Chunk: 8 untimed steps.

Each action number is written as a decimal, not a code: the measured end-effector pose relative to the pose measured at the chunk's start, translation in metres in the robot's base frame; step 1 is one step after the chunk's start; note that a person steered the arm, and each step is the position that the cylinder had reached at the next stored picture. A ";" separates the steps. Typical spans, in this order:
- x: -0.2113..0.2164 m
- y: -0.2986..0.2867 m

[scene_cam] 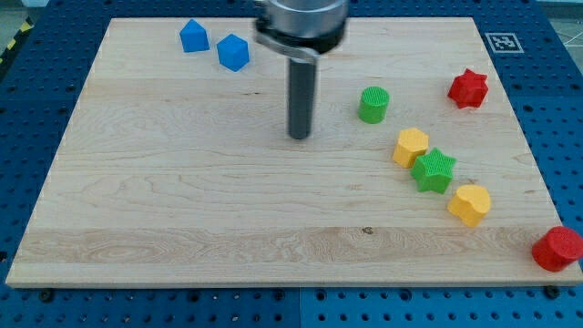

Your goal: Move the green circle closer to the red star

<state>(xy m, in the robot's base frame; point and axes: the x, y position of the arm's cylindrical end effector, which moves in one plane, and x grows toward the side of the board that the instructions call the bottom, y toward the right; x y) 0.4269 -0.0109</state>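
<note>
Dark and upright, the rod hangs from a metal collar at the view's top, and my tip (299, 137) rests on the board holding nothing, touching no block. It stands to the view's left of the green circle (373, 105), with bare wood between them. That side looks chosen on purpose: the red star (468, 88) lies to the right of the circle and slightly higher, so a push from the left would, I judge, carry the circle toward it.

Going by size, the wooden board (182, 200) fills nearly everything, sitting on a blue perforated table (27, 109). After the rod come the blocks. A red cylinder (557, 249) sits at the board's lower right corner, partly over the edge. A diagonal run of three lies right of centre: a yellow hexagon-like block (410, 146), a green star (433, 169) touching it, and a yellow heart (469, 204) just beside the star. Two blue blocks rest near the top left, one house-shaped (193, 36) and one a cube (233, 52).

The arm above the collar is cut off by the frame. A printed marker (498, 41) at the board's top right corner is too small to read. Whether the yellow heart touches the green star, I cannot tell.
</note>
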 end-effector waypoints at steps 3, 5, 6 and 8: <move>-0.031 0.129; -0.040 0.113; -0.052 0.108; -0.052 0.172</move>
<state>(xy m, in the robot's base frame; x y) 0.3753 0.1610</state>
